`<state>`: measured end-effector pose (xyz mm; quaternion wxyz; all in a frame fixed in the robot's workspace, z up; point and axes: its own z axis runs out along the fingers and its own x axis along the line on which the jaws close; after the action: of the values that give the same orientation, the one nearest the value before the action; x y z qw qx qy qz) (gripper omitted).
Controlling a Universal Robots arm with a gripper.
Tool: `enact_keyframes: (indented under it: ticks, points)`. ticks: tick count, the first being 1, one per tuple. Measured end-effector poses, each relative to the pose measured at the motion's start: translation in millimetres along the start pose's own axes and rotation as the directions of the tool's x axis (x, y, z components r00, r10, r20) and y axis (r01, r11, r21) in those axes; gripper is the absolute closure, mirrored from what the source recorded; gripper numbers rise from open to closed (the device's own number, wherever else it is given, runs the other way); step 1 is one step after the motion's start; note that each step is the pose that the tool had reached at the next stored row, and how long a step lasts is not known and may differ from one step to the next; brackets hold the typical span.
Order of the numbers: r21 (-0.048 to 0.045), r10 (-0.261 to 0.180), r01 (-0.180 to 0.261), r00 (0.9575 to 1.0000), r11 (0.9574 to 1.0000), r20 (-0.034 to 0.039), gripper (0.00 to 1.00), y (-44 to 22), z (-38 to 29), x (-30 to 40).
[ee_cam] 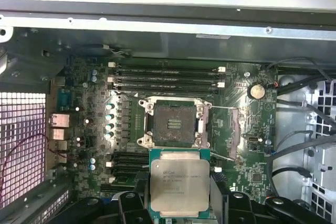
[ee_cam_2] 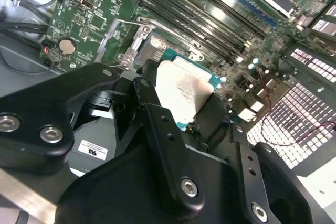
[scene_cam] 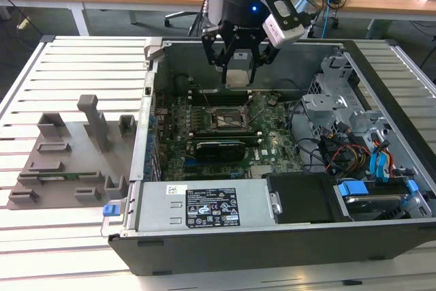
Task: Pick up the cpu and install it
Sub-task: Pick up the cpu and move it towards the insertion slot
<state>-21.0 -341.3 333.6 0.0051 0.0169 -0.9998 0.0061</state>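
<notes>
Gripper (scene_cam: 238, 71), black, clamped on flat silver-topped square cpu (ee_cam: 179, 186); lifted, poised above empty dark metal-edged socket (ee_cam: 172, 123), not yet installed.

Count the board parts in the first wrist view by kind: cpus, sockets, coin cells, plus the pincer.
cpu: 1, gripped in the pincer
socket: 1, open and empty
coin cell: 1
pincer: 1
Total: 4
</notes>
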Motion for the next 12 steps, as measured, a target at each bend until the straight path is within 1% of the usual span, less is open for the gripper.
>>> enact_keyframes:
  ticks: [1, 5, 10, 12]
  points:
    - [0.0, 0.0, 0.0, 1.0, 1.0, -0.0001, 0.45, 1.1, 0.9, -2.5]
    - [0.0001, 0.0, 0.0, 1.0, 1.0, -0.0003, 0.45, 4.1, 3.9, -7.6]
    - [0.0, 0.0, 0.0, 1.0, 1.0, -0.0006, 0.45, 8.4, 9.2, -12.7]
    - [0.0001, 0.0, 0.0, 1.0, 1.0, -0.0007, 0.45, 12.0, 10.6, -13.2]
